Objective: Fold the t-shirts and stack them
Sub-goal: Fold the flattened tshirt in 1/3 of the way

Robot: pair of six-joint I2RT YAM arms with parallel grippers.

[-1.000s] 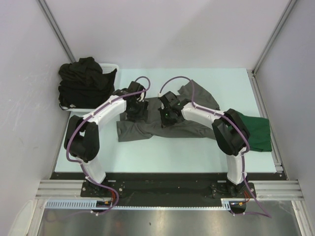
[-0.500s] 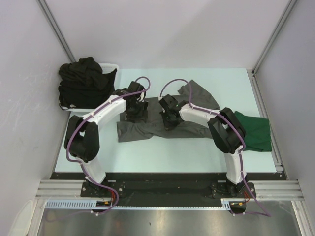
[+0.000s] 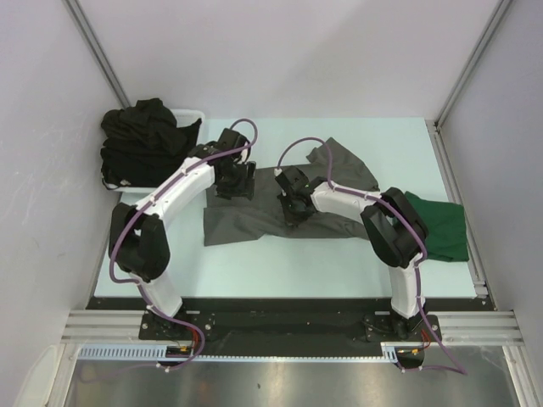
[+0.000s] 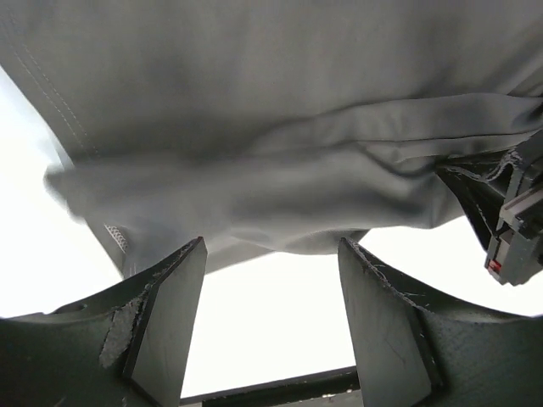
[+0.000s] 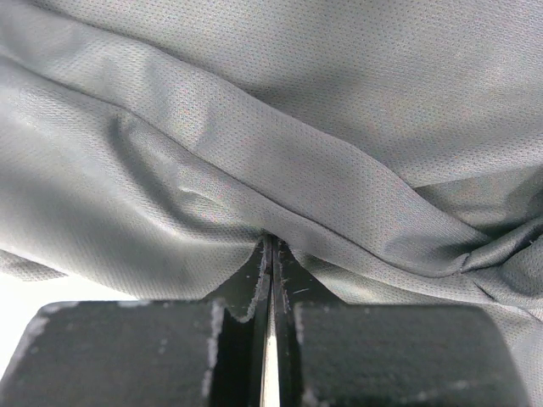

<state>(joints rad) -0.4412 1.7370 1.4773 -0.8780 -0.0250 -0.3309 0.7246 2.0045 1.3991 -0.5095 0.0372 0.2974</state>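
Right tool (image 5: pixel 270 244) clenches a fold of the charcoal grey t-shirt (image 3: pixel 246 225) lying on the bench (image 3: pixel 280 271), probably to pull it flat; left tool (image 4: pixel 271 248) hangs released over its edge, ready to grab.

The grey t-shirt (image 3: pixel 254 222) lies in the middle, spread out wide but all crumpled, with long soft wrinkles. One part sticks out toward the back. The green t-shirt (image 3: pixel 445 229) lies flat at the right side. The black t-shirts (image 3: pixel 144 140) sit in a messy heap at the back left.
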